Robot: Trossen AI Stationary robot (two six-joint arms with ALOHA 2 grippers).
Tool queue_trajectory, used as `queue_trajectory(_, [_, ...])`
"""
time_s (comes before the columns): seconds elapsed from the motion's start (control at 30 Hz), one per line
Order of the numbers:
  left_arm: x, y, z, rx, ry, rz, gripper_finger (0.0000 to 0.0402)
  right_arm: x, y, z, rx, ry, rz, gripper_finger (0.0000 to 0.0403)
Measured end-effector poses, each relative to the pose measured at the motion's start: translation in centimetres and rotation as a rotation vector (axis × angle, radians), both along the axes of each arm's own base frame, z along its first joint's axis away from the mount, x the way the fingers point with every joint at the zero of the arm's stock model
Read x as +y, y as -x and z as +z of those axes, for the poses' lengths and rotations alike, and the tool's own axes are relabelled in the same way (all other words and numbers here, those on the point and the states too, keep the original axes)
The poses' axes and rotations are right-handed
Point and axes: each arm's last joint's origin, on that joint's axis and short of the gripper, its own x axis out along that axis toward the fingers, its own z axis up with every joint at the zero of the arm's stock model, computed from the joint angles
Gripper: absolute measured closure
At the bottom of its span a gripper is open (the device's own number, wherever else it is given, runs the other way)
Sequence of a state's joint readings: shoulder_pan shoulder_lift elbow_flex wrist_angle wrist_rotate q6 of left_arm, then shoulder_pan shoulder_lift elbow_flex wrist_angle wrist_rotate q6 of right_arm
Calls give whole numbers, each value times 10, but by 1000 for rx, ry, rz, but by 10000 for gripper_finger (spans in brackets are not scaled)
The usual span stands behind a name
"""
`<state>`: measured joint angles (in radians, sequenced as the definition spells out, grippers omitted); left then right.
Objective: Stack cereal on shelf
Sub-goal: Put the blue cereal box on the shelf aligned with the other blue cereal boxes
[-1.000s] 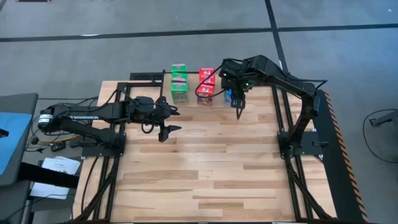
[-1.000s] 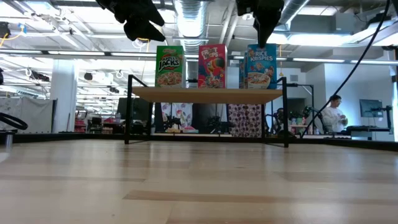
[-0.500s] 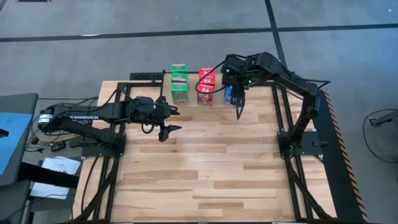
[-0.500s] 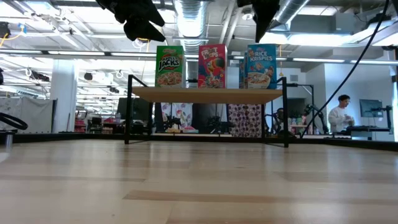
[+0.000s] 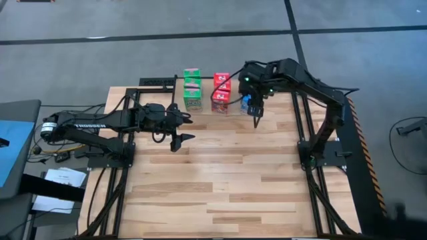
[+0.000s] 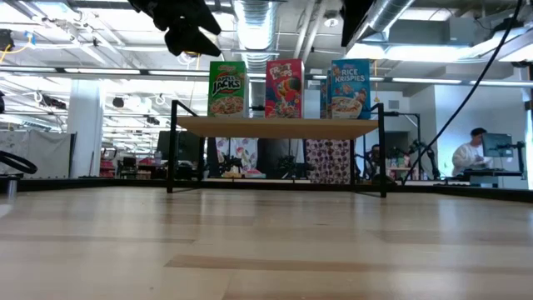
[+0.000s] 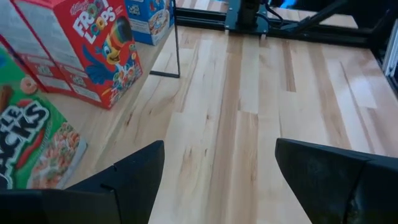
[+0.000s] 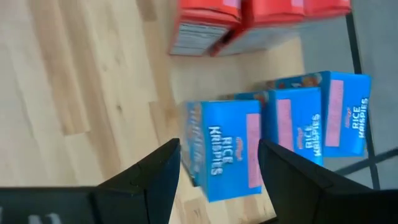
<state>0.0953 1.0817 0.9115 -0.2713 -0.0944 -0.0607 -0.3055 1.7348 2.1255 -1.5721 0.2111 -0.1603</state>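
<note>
**Inspector:** Where is the cereal sitting?

**Assistant:** All of it is standing upright on the shelf [image 6: 275, 125] at the far edge of the table [image 5: 220, 180]. The green boxes [image 5: 192, 90] are forming the left row, the red boxes [image 5: 221, 92] the middle, the blue boxes [image 8: 292, 124] the right, each row running front to back.

**Inspector:** And the grippers?

**Assistant:** The right gripper [image 5: 256, 119] is hanging directly above the front blue box [image 8: 224, 149], fingers spread and holding nothing, the box lying between them below. The box's narrow top is running crosswise to the finger gap.

**Inspector:** The left one?

**Assistant:** The left gripper [image 5: 179, 139] is waiting well apart, fingers spread and empty. The right arm is plainly nearer; in my judgement the stacking looks complete.
</note>
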Motion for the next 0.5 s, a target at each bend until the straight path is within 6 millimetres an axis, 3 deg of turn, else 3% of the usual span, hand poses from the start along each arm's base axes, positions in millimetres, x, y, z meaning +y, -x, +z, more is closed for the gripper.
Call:
queue_trajectory(0.33, [0, 0, 0, 2, 13, 6, 107, 25, 11, 11, -84, -68, -20, 163])
queue_trajectory(0.5, [0, 0, -1, 7, 16, 7, 107, 26, 13, 0, -52, -119, -45, 163])
